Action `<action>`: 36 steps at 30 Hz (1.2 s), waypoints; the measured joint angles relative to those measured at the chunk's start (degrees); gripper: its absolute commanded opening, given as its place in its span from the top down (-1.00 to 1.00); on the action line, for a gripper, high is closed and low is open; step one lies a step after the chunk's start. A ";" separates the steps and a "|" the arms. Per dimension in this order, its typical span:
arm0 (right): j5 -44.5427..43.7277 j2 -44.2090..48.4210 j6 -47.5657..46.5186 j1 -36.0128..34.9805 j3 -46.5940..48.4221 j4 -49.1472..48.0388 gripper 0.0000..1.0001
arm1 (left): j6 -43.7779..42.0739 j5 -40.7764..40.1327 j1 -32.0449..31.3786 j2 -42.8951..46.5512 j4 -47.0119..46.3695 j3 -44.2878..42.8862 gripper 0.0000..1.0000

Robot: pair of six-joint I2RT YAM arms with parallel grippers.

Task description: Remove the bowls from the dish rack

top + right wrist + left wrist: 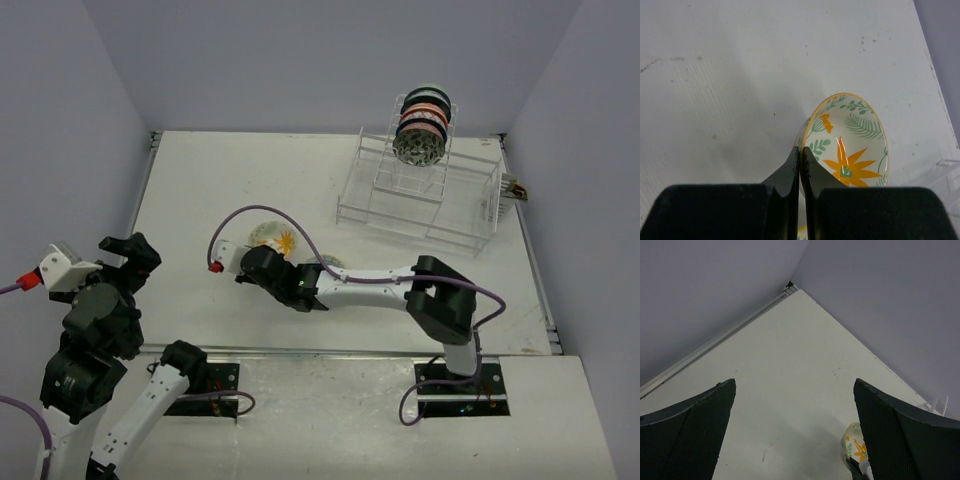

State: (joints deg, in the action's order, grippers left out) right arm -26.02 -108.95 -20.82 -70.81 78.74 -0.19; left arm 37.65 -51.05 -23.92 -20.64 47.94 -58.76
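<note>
Floral bowl [850, 145] is held above the table, well left of the dish rack [400, 215] and nearer than it. The right gripper [800, 150], fingers pressed together, grips its near rim; I judge it should set the bowl down before letting go. The left gripper [795, 382] gapes wide and empty, farther left. Two bowls are out; roughly five racked bowls [423, 125] stand on edge in the one rack's tall tier.

No text or labels appear legible anywhere.

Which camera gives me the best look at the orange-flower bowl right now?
Right wrist: the flower bowl fills mid-frame, its pattern clear. Top external shows only part of it; left wrist catches a sliver at the bottom edge.
</note>
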 measured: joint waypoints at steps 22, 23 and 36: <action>0.44 -19.19 -2.86 3.41 19.26 0.35 -0.24 | -3.89 -0.98 0.00 8.92 -4.44 10.51 -1.00; 0.35 -17.75 -2.47 3.30 18.23 0.59 -0.28 | -4.07 -0.90 0.00 8.87 -4.57 10.51 -1.00; 0.48 21.88 24.50 9.81 10.21 14.67 -0.82 | -7.96 7.13 0.00 1.16 -8.74 10.67 -1.00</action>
State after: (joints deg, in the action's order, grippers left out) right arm -25.54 -87.07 3.68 -60.99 88.95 14.48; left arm 29.69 -43.92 -23.92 -19.49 39.20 -48.10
